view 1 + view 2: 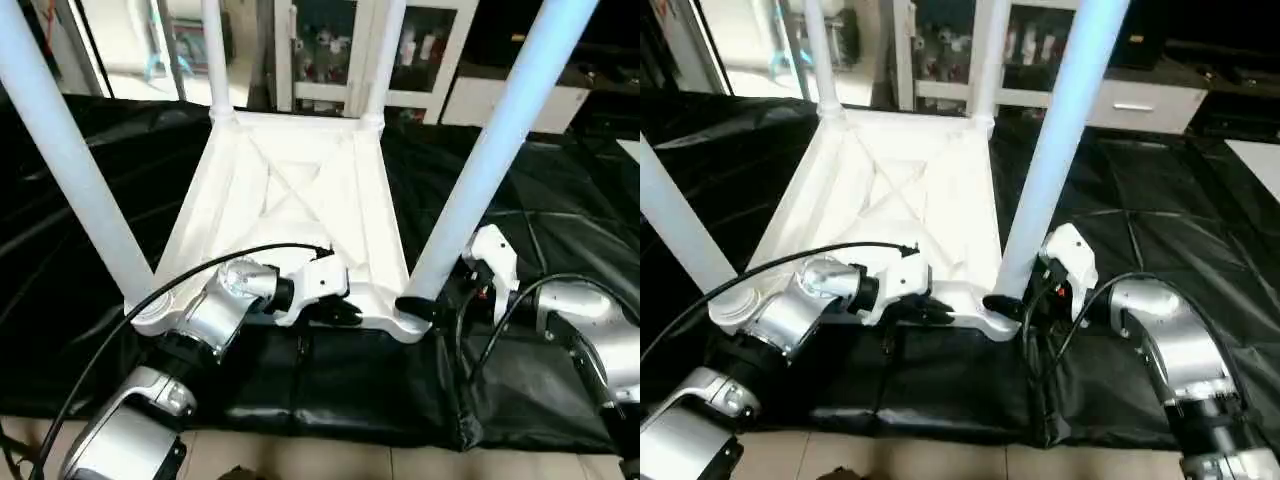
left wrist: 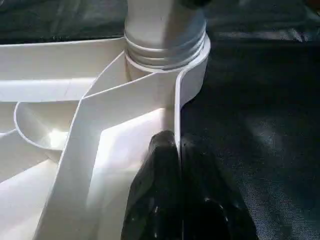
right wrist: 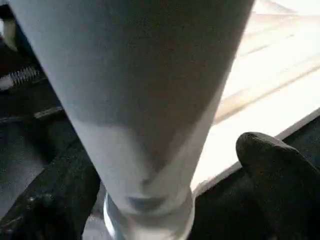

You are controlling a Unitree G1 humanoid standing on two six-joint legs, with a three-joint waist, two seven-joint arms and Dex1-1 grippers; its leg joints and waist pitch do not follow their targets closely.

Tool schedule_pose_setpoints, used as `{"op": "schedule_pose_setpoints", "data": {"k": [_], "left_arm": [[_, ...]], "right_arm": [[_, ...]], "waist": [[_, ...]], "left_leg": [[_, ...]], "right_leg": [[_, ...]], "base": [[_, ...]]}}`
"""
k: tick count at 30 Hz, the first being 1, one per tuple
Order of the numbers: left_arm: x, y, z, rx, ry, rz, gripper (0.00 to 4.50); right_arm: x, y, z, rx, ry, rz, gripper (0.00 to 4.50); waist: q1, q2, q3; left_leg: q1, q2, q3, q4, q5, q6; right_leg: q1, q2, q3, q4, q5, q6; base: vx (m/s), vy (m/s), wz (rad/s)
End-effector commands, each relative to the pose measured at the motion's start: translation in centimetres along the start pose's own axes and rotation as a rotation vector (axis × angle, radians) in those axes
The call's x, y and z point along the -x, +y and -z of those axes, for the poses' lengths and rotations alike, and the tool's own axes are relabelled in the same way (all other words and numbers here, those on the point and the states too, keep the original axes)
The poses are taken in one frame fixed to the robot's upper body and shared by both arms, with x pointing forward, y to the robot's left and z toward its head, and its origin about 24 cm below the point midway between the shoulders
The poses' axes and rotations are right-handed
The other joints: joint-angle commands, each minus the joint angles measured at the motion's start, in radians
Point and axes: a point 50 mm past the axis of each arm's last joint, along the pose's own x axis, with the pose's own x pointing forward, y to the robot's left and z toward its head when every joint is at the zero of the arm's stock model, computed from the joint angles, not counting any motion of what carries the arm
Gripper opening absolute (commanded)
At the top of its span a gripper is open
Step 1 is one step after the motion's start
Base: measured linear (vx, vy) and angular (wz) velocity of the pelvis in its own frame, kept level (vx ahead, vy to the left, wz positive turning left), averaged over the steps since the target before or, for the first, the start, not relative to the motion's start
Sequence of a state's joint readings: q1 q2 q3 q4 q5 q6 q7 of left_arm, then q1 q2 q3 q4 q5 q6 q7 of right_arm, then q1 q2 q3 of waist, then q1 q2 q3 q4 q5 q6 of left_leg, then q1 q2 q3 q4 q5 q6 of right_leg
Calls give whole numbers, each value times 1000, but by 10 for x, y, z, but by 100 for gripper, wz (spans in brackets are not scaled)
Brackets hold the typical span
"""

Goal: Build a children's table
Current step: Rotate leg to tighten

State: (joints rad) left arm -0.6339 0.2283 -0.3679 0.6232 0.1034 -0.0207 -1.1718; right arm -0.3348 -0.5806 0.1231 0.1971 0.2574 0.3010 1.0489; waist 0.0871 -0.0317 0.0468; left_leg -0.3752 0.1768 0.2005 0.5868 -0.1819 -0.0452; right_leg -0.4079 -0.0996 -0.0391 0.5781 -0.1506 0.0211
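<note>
Left wrist view: left gripper (image 2: 177, 150) pinches the upturned table top's rim (image 2: 176, 107) to steady it; right gripper (image 1: 432, 297) stands wide around the leg (image 1: 490, 150).

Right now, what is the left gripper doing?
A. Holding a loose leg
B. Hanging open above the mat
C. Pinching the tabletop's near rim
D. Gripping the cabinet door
C: the left gripper is shut on the thin near rim of the upturned tabletop, one black finger on each side of the wall.
</note>
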Motion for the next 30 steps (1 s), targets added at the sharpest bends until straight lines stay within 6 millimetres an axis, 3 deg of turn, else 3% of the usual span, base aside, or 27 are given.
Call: {"op": "schedule_pose_setpoints", "data": {"k": [1, 5, 7, 10, 24, 25, 30], "left_arm": [[-10, -11, 2, 30, -38, 51, 0], [-9, -12, 2, 39, -32, 49, 0], [-8, -13, 2, 40, -32, 48, 0], [-7, -14, 3, 40, -21, 50, 0], [-6, -16, 5, 40, 3, 62, 0], [-6, -16, 5, 41, 5, 65, 0], [-5, -17, 6, 47, 11, 75, 0]], "right_arm": [[-2, 1, 0, 36, 38, -44, 438], [1, 0, 6, 57, 78, -95, 438], [1, 0, 7, 61, 85, -102, 438], [2, -7, 7, 53, 74, -96, 398], [0, -6, 8, 37, 48, -141, 293], [0, -6, 9, 33, 49, -146, 264], [-3, -4, 12, -11, 37, -169, 237]], "waist": [[-5, -30, -58], [-4, -37, -60], [-3, -35, -61], [-3, -34, -61], [-2, -31, -64], [-2, -31, -64], [-1, -30, -65]], "left_leg": [[16, 57, -19, -71, -239, 67], [15, 57, -19, -68, -215, 77], [16, 58, -18, -66, -205, 83], [17, 56, -17, -65, -193, 94], [17, 56, -16, -62, -186, 99], [18, 57, -17, -62, -184, 98], [19, 57, -16, -61, -181, 100]], "right_leg": [[33, -55, 28, -63, -340, -201], [35, -54, 28, -57, -303, -209], [35, -54, 28, -56, -285, -218], [35, -51, 27, -54, -260, -235], [40, -49, 26, -48, -223, -256], [40, -49, 26, -48, -220, -257], [41, -48, 26, -46, -206, -264]], "base": [[0, 0, 0], [0, 0, 0], [0, 0, 0], [0, 0, 0], [0, 0, 0], [0, 0, 0], [0, 0, 0]]}}
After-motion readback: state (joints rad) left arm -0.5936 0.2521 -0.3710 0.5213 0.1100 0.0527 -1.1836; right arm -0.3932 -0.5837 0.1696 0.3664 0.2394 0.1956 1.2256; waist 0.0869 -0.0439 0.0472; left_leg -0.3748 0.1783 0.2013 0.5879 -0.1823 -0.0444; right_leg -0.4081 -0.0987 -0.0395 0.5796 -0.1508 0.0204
